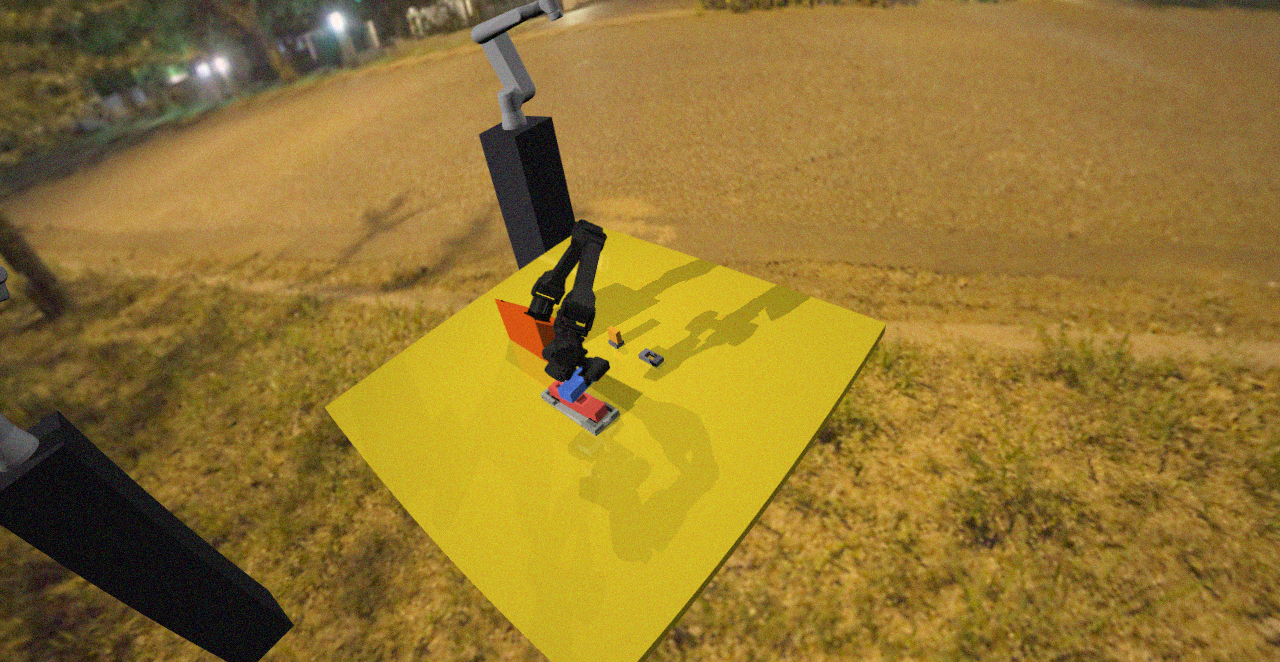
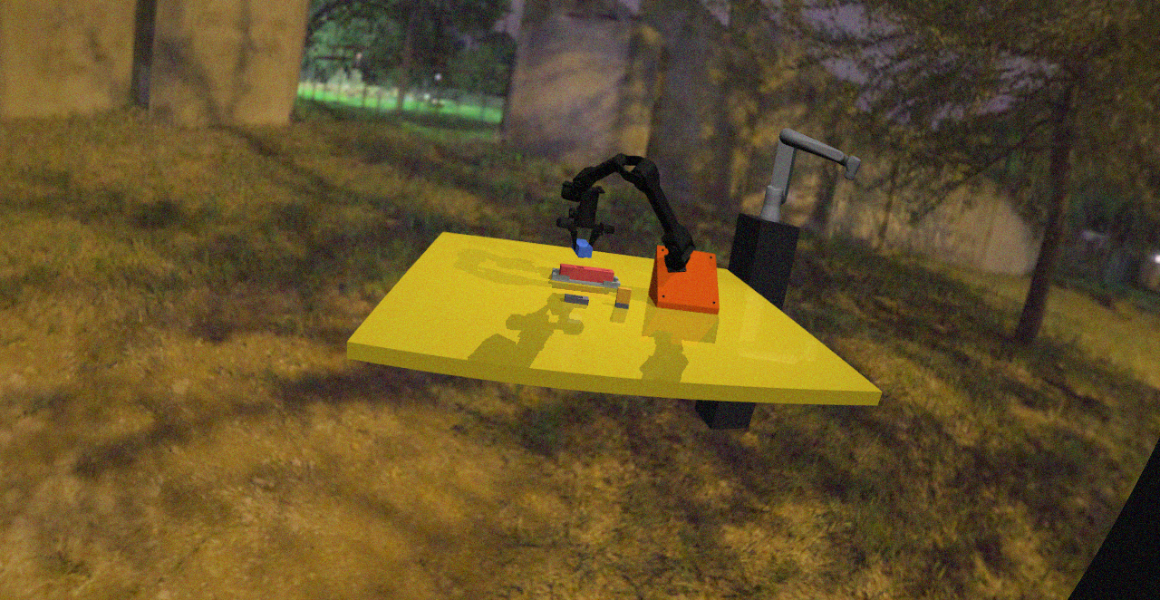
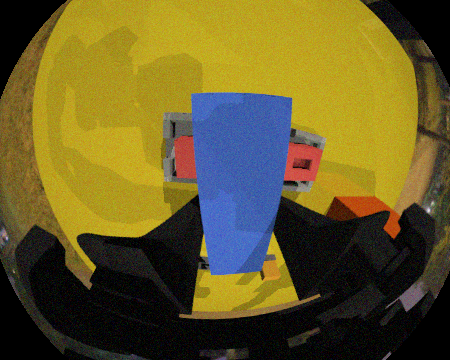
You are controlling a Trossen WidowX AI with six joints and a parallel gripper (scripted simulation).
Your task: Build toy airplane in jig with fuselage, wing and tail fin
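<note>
The blue wing is held crosswise above the fuselage, with a visible gap in the exterior view. My gripper is shut on it. The red fuselage lies lengthwise in the grey cradle. Its tail socket shows in the wrist view; its wing socket is hidden under the wing. The orange tail fin stands upright in a small dark holder. The wing's tab is not clearly visible.
An empty grey holder sits beside the fin on the yellow table. The orange-red base plate of the arm is near the cradle's tail end. A grey arm stands on a black pedestal beyond the table.
</note>
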